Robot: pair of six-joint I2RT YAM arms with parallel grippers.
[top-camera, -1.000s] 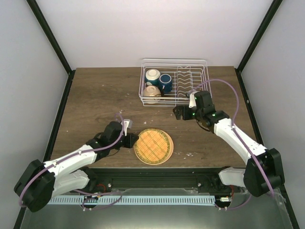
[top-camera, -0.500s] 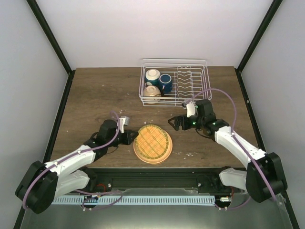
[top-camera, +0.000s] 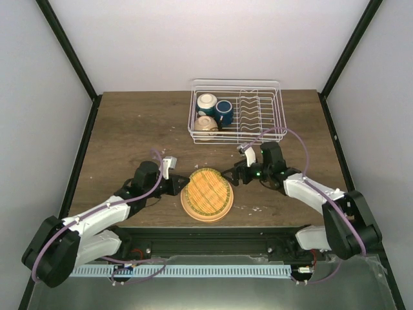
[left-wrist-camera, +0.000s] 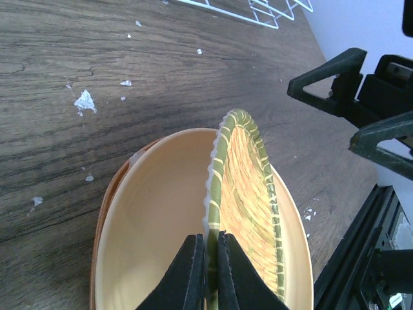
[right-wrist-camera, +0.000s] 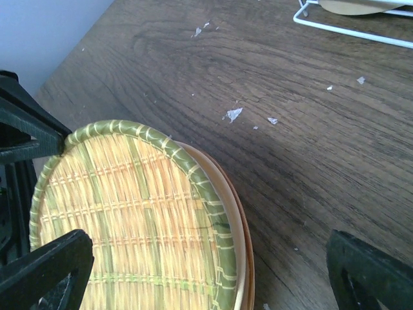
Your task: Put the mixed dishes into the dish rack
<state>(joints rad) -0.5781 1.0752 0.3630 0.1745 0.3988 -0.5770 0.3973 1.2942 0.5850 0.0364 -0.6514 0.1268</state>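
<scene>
My left end effector (left-wrist-camera: 208, 244) pinches the green-bound rim of the woven plate (left-wrist-camera: 248, 187), its straw-yellow face tilted up off an orange-edged cream dish (left-wrist-camera: 148, 219) on the counter (top-camera: 129, 129). My right end effector (top-camera: 230, 174) gapes wide beside it.

Round woven straw-yellow disc (top-camera: 208, 188) with green stripes and green rim, round plate (left-wrist-camera: 148, 219) cream inside, orange outside, white wire dish rack (top-camera: 258, 111), small dark blue cup (top-camera: 224, 111), two small cream-white bowls (top-camera: 206, 101) (top-camera: 206, 123), dark brown wood-grain table (top-camera: 129, 129) flecked white.
</scene>
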